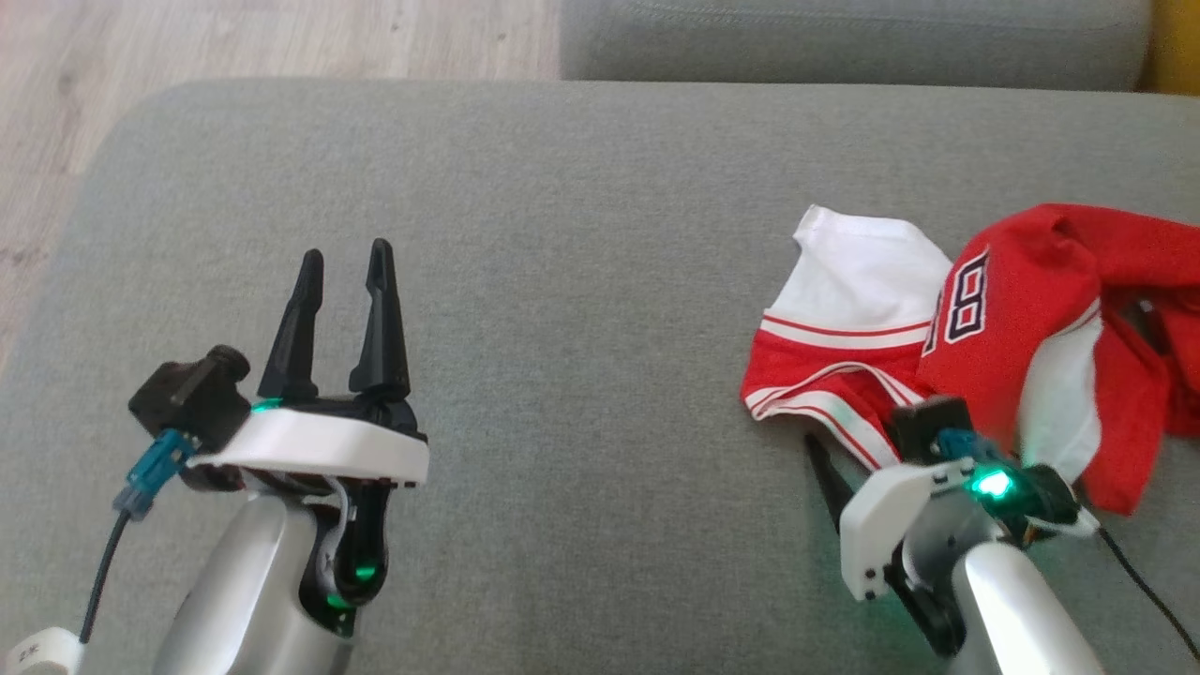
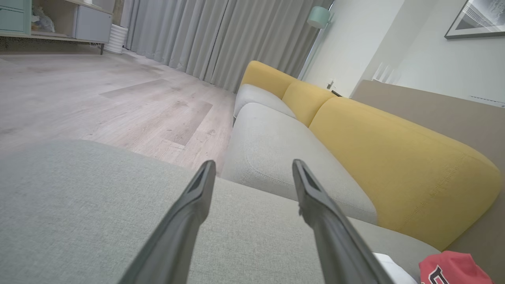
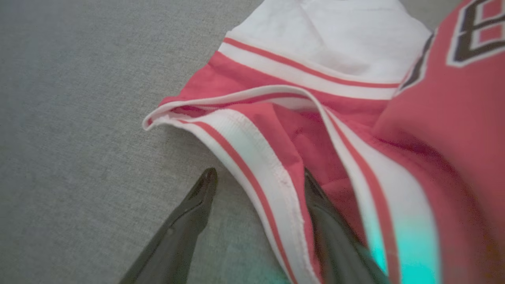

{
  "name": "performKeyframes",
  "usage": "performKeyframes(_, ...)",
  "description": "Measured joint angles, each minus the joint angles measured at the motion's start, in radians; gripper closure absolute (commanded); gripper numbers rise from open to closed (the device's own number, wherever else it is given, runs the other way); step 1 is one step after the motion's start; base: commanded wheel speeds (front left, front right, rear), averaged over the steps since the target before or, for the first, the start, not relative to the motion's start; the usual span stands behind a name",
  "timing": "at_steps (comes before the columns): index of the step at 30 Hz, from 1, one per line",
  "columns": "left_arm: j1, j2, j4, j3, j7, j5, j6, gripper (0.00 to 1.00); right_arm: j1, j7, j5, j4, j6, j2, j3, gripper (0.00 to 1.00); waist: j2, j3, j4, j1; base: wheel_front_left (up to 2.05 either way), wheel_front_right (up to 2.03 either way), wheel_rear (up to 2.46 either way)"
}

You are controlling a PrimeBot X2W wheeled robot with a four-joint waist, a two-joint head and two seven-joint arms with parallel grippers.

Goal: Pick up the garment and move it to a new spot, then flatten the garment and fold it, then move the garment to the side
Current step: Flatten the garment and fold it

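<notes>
Garment [image 1: 1031,309]: red/white jersey, crumpled, lying on the R part of the grey cushion [image 1: 600,281]. Its white panel faces the centre; the red body w/ a dark-outlined numeral is bunched to the R of that panel. L pincer [image 1: 346,251]: low L in head view, over bare cushion, well apart from garment, fingers apart, nothing btwn them. L wrist view: L pincer [image 2: 253,163] points across the cushion [image 2: 79,205] toward a 2nd seat [image 2: 276,157], grey, w/ yellow backrest [image 2: 394,157]. Wood floor [image 2: 118,98] and grey curtains [image 2: 197,35] lie beyond, and a corner of the garment [image 2: 453,268] shows at lower R of that view. R pincer [image 1: 848,441]: at the near edge of the garment, green LED [image 1: 992,485] lit on the wrist. R wrist view: R pincer [image 3: 258,173] has fingers apart, not clamped. The striped white hem [image 3: 252,157] runs btwn them; one finger [image 3: 185,225] is over bare cushion [image 3: 79,118], the other over red cloth. Tip contact w/ cloth: cannot tell.
</notes>
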Motion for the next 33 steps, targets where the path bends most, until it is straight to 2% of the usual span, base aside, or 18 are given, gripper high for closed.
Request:
performKeyframes(4, -0.004, -0.01, 0.019, -0.005, -0.009, 0.0, -0.008, 0.0, -0.077, -0.015, -0.056, 0.079, 0.0, 0.0, 0.01, 0.0, 0.0, 0.021, 0.021, 0.0, 0.0, 0.0, 0.0)
performKeyframes(5, -0.007, -0.012, 0.022, -0.006, -0.01, 0.0, -0.008, 0.0, -0.09, -0.02, -0.057, 0.09, 0.0, 0.0, 0.012, 0.65, 0.0, 0.024, 0.023, 0.0, 0.0, 0.0, 0.0)
performKeyframes(6, -0.01, -0.013, 0.025, -0.007, -0.016, 0.0, -0.01, 0.0, -0.101, -0.028, -0.05, 0.098, 0.0, -0.001, 0.019, 1.0, 0.0, 0.027, 0.026, 0.0, 0.0, 0.0, 0.0)
performKeyframes(14, -0.02, -0.019, 0.039, -0.009, -0.026, 0.0, -0.015, 0.0, -0.175, -0.072, 0.128, 0.108, 0.0, -0.005, 0.12, 1.0, 0.0, 0.037, 0.025, 0.0, 0.0, 0.0, 0.0)
performKeyframes(19, -0.024, -0.026, 0.052, -0.016, -0.027, -0.003, -0.016, 0.0, -0.3, -0.087, 0.272, 0.094, 0.0, -0.006, 0.189, 1.0, 0.0, 0.035, 0.035, 0.0, 0.0, 0.0, 0.0)
performKeyframes(23, -0.035, -0.035, 0.062, -0.025, -0.035, -0.003, -0.025, 0.0, -0.384, -0.101, 0.344, 0.108, 0.0, -0.009, 0.212, 1.0, 0.0, 0.032, 0.053, 0.0, 0.0, 0.0, 0.0)
performKeyframes(27, -0.041, -0.053, 0.081, -0.045, -0.038, -0.006, -0.034, 0.0, -0.5, -0.141, 0.424, 0.207, 0.0, -0.011, 0.203, 1.0, 0.0, 0.028, 0.092, 0.0, 0.0, 0.0, 0.0)
performKeyframes(33, -0.046, -0.068, 0.111, -0.061, -0.045, -0.011, -0.043, 0.0, -0.707, -0.294, 0.495, 0.463, 0.0, -0.015, 0.137, 1.0, 0.0, 0.025, 0.168, 0.0, 0.0, 0.0, 0.0)
